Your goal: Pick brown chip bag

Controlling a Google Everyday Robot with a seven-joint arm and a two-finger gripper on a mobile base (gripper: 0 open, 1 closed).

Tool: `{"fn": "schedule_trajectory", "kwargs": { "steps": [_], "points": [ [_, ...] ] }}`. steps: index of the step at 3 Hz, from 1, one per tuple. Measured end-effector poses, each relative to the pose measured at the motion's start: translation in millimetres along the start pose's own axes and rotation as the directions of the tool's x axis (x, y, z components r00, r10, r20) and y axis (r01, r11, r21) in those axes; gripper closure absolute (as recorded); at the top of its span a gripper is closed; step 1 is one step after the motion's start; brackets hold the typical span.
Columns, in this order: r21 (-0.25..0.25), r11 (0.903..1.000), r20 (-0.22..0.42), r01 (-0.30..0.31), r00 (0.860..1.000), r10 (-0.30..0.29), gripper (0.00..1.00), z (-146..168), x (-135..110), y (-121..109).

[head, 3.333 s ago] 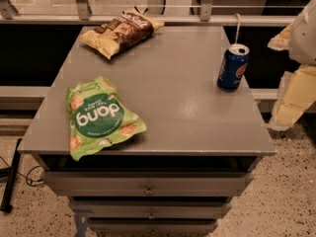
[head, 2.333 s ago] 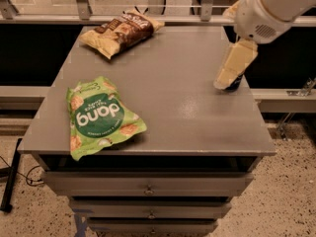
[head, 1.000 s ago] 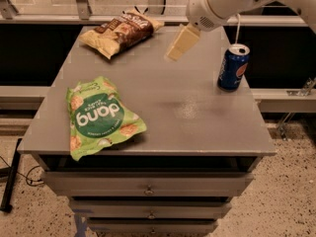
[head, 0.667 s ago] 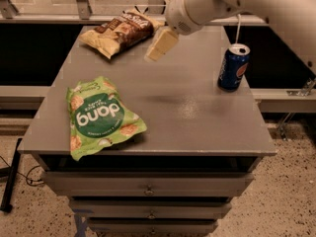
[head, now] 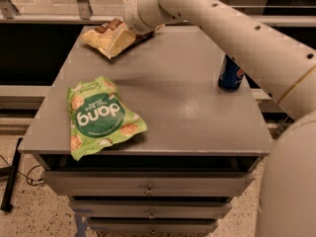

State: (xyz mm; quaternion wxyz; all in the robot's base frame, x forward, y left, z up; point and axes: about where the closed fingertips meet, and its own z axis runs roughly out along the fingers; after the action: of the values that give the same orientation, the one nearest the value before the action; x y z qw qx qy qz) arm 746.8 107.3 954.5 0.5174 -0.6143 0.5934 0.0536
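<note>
The brown chip bag (head: 97,36) lies at the far left corner of the grey table (head: 187,102). Its pale yellow end and a strip of dark brown show; the rest is hidden under my gripper. My gripper (head: 118,35) is down over the bag's middle, at the end of the white arm (head: 232,28) that reaches in from the right. I cannot see whether it touches the bag.
A green bag with a dark green circle (head: 98,115) lies at the table's front left. A blue soda can (head: 230,75) stands at the right edge, partly behind the arm. Drawers (head: 148,185) sit under the tabletop. A railing runs behind the table.
The arm has swung from the right side across the table to the far left. The gripper has come down from beside the brown chip bag to over it.
</note>
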Motion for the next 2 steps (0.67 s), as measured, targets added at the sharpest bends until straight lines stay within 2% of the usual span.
{"fn": "schedule_trajectory", "kwargs": {
  "steps": [1,2],
  "points": [
    [-0.061,0.9969,-0.005,-0.049,0.999,0.049,0.00,60.4,19.0,8.1],
    [-0.098,0.9916,-0.026,-0.085,0.996,0.083,0.00,89.4,42.5,14.1]
  ]
}}
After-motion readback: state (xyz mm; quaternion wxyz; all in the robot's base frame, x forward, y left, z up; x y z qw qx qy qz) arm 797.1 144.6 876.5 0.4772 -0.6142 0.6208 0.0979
